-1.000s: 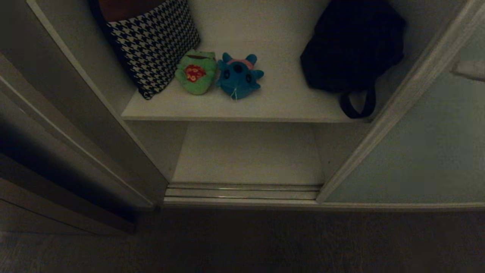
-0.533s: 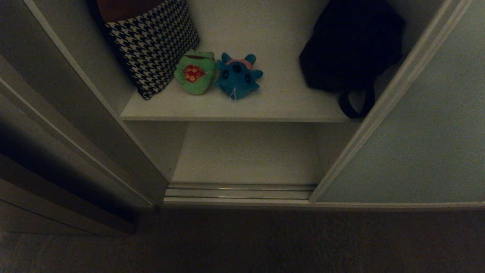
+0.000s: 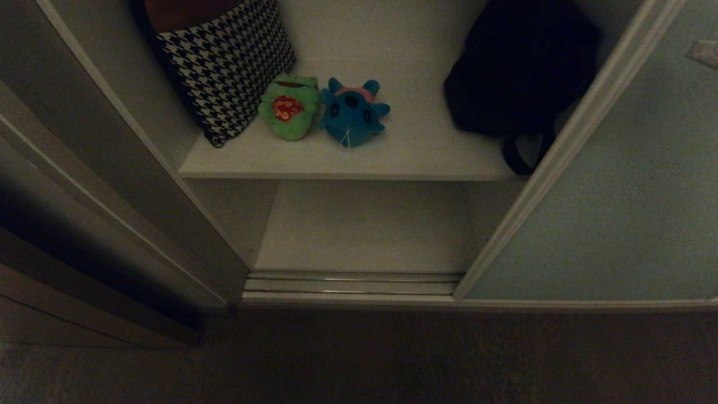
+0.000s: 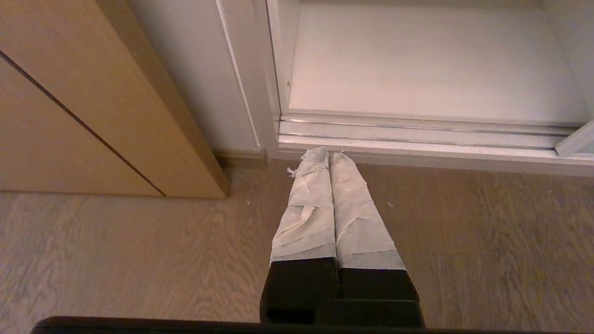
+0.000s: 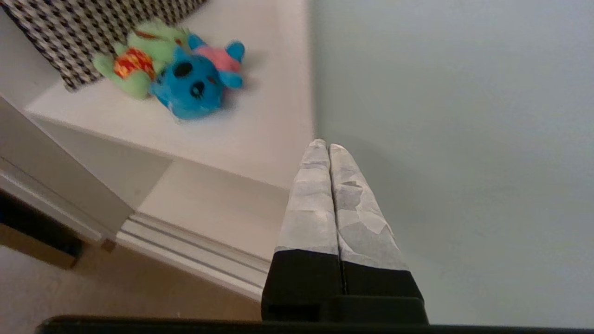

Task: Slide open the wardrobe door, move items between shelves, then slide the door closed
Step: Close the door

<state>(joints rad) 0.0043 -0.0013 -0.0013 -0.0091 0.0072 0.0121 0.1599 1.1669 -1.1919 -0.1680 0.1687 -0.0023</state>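
Note:
The sliding wardrobe door [image 3: 617, 196] is a pale grey-green panel covering the right side, its light edge slanting in front of the opening. A green frog [image 3: 289, 109] and a blue plush toy [image 3: 352, 112] lie side by side on the upper white shelf [image 3: 426, 151]. The lower shelf [image 3: 364, 230] is bare. My right gripper [image 5: 323, 144] is shut, its taped tips close to the door [image 5: 464, 116] near the door's edge; whether they touch it I cannot tell. In the right wrist view the frog [image 5: 134, 60] and the blue toy [image 5: 195, 83] lie beyond that edge. My left gripper [image 4: 323, 153] hangs shut over the floor.
A houndstooth cushion [image 3: 224, 62] leans at the upper shelf's left. A black bag [image 3: 521, 73] sits at its right, partly behind the door. Silvery rails [image 3: 353, 283] run along the threshold. A tan cabinet [image 4: 69, 116] stands on the wooden floor [image 4: 139, 255] to the left.
The door's edge has slid a little to the left, covering more of the bag's strap. My right gripper's tip now shows higher on the door at the head view's right border.

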